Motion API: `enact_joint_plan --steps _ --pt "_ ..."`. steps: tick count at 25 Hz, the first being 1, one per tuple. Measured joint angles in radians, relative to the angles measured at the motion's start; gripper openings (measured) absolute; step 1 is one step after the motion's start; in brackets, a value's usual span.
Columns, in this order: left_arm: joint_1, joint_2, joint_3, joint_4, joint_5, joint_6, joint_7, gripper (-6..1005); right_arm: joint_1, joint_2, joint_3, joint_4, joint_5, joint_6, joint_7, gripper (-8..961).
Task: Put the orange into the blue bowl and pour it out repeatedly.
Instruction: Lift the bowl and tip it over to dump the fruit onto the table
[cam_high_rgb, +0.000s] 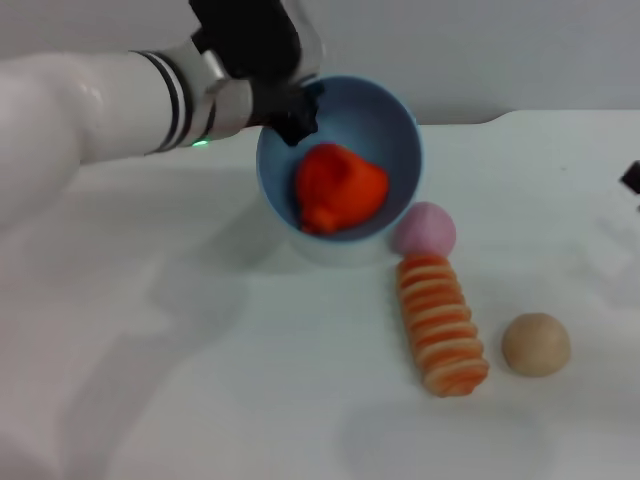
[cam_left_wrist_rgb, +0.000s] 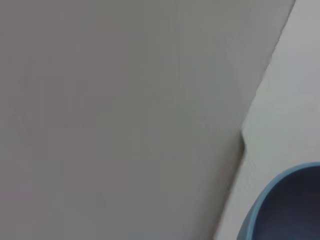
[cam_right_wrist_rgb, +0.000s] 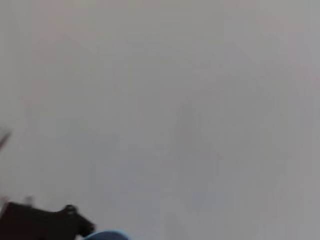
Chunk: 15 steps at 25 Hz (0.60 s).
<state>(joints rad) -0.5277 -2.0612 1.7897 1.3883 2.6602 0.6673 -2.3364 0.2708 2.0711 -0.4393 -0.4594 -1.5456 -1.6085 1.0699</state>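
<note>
A plain white table (cam_high_rgb: 200, 400) spreads beneath the left claw (cam_high_rgb: 296, 122) and runs on toward the near side of it, matte and unmarked. Behind the claw stands a bare grey wall (cam_high_rgb: 480, 50), meeting the table's far edge (cam_high_rgb: 560, 112) just beyond the claw's right side; that edge takes a small step there. The light is soft and even. A broad, pale shadow (cam_high_rgb: 180, 290) lies on the table nearer than the claw and to its left. The left wrist view shows the same grey wall (cam_left_wrist_rgb: 125, 100) against a white strip of table (cam_left_wrist_rgb: 295, 100). The right wrist view holds a blank pale-grey surface (cam_right_wrist_rgb: 175, 100).
</note>
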Motion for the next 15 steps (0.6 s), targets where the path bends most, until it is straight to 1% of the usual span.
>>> enact_joint_plan --steps 1,3,5,6,7,9,10,15 --pt "0.0 0.0 0.0 0.0 0.0 0.0 0.0 -1 -0.005 0.0 0.009 0.009 0.013 0.001 -0.014 688" --pt "0.035 0.001 0.05 0.039 0.067 -0.056 0.0 -1 -0.012 0.001 0.032 0.019 0.021 0.004 -0.03 688" --pt "0.073 0.001 0.109 0.076 0.143 -0.116 0.001 -1 -0.017 0.001 0.076 0.043 0.022 0.017 -0.035 688" --pt "0.117 0.0 0.167 0.106 0.206 -0.184 0.017 -1 -0.017 0.0 0.087 0.051 0.022 0.024 -0.035 688" --pt "0.129 0.0 0.182 0.113 0.219 -0.205 0.026 -1 -0.018 0.0 0.093 0.054 0.022 0.029 -0.036 688" --pt "0.178 -0.001 0.215 0.14 0.226 -0.284 0.092 -1 -0.019 0.0 0.097 0.056 0.022 0.034 -0.036 688" --pt "0.178 -0.001 0.215 0.14 0.226 -0.284 0.092 -1 -0.02 0.0 0.099 0.057 0.022 0.036 -0.036 688" --pt "0.283 -0.002 0.291 0.164 0.228 -0.45 0.278 -1 -0.021 -0.001 0.101 0.059 0.023 0.039 -0.036 689"
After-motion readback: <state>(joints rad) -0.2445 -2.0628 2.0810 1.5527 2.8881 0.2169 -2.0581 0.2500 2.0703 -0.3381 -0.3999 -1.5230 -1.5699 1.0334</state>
